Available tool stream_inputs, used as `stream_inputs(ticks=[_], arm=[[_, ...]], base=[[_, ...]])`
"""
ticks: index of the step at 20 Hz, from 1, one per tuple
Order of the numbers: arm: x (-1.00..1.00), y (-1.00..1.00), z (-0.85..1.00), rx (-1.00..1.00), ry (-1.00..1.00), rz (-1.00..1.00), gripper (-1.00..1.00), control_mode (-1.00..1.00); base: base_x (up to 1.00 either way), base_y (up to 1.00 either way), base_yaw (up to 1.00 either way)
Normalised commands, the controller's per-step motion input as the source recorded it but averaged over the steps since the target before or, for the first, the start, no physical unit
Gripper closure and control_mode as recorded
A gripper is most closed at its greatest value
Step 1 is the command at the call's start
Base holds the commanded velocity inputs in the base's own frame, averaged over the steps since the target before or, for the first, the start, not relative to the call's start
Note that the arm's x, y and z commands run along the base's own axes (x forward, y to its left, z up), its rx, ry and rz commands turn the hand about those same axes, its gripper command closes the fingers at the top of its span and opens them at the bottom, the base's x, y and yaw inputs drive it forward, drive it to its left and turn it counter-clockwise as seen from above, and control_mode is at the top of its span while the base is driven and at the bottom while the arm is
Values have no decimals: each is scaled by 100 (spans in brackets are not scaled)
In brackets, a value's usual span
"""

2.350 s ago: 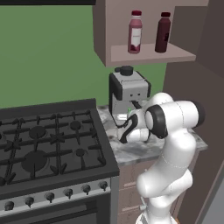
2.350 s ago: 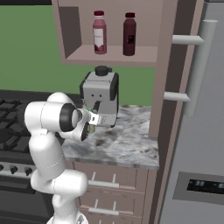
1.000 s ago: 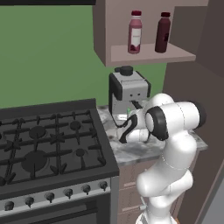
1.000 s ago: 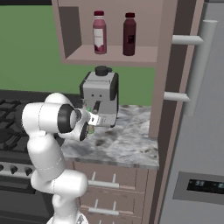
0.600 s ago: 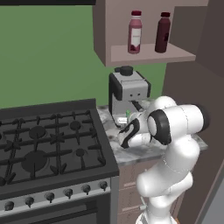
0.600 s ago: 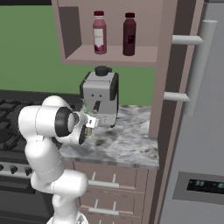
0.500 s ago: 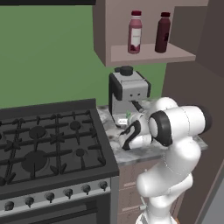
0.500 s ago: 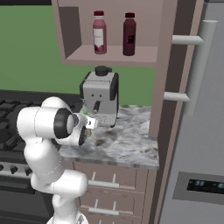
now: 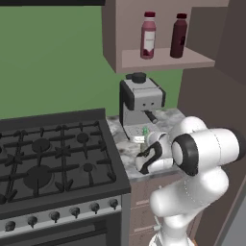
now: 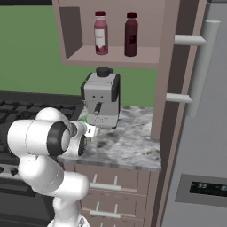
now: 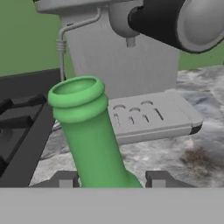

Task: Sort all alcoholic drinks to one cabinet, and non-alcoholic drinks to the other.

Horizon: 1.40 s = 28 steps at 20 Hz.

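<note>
My gripper [image 11: 111, 180] is shut on the green long-necked bottle [image 11: 87, 131], an alcoholic drink, whose open neck rises between the two fingertips [image 11: 65, 179]. From the left base the bottle's green top [image 9: 145, 130] pokes above the hand [image 9: 146, 153], over the counter just in front of the coffee machine. The right base view has the gripper [image 10: 88, 134] at the counter's left end. Two non-alcoholic drinks stand upright on the open cabinet shelf above: a pink bottle [image 9: 148, 35] [image 10: 101, 33] and a dark maroon bottle [image 9: 178, 36] [image 10: 131, 34].
A grey coffee machine [image 9: 141, 103] [image 10: 102, 99] [image 11: 131, 65] stands on the marble counter [image 10: 128, 148] right behind the hand, its drip tray [image 11: 148, 116] close by. A black stove [image 9: 48, 158] lies to the left. The fridge [image 10: 199, 133] and a tall cabinet wall close off the right.
The hand with the green bottle has sunk a little and drawn back towards the robot's body, away from the coffee machine. The shelf bottles have not moved.
</note>
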Motion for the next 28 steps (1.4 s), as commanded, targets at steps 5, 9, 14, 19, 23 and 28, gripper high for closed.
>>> stream_inputs(ticks=[5, 9, 14, 19, 23, 28], arm=[[-37, -7, 27, 0, 0, 0, 100, -100], [-32, -6, 38, 0, 0, -1, 100, -100], [-32, -5, 32, 0, 4, -1, 100, -100], [-35, -4, 23, 0, 4, -1, 100, -100], [-32, 0, 20, 0, 0, -1, 100, -100], [-30, 0, 20, 0, 0, 0, 100, -100]], base=[[0, 0, 0], [0, 0, 0], [0, 0, 0], [0, 0, 0], [0, 0, 0], [0, 0, 0]])
